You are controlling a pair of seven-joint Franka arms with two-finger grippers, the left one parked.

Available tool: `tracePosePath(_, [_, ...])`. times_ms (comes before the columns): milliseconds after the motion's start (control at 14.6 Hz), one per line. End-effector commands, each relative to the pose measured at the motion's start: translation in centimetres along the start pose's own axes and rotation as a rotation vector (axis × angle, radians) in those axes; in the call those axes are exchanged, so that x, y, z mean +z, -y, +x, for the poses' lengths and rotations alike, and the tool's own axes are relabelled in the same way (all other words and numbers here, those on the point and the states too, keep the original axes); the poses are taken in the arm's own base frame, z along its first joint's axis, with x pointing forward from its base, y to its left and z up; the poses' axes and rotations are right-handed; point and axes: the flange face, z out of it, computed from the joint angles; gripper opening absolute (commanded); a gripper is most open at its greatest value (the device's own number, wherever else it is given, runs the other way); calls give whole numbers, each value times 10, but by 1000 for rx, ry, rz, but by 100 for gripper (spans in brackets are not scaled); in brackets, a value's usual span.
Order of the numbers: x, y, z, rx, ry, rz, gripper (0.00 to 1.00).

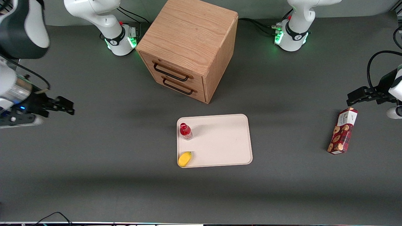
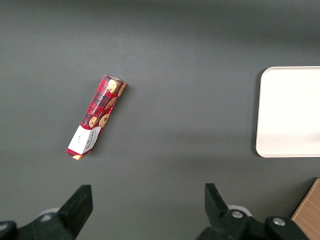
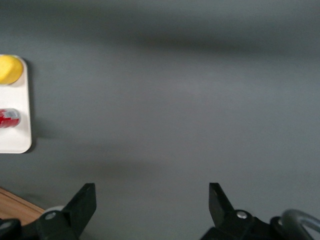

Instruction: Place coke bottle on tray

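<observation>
Right arm's tool held level above the tabletop at the working arm's end, fingers spread wide, gripping nothing.

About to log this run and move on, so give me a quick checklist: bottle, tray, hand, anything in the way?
1. Coke bottle on the tray: ok, it stands upright near the edge toward the working arm's end.
2. Bottle released: ok, nothing grips it.
3. Hand clear of tray: ok, open, over bare table toward the working arm's end.
4. Yellow object undisturbed: ok, on the tray, apart from the bottle.
5. Bottle stability: cannot tell.
</observation>
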Motion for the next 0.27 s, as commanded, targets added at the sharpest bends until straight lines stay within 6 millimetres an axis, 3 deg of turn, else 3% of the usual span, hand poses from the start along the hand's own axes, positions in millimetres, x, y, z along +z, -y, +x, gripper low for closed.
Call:
tracePosePath(0, [-15, -30, -23, 37, -34, 35, 100])
tracePosePath(206, [-14, -35, -24, 51, -33, 34, 100])
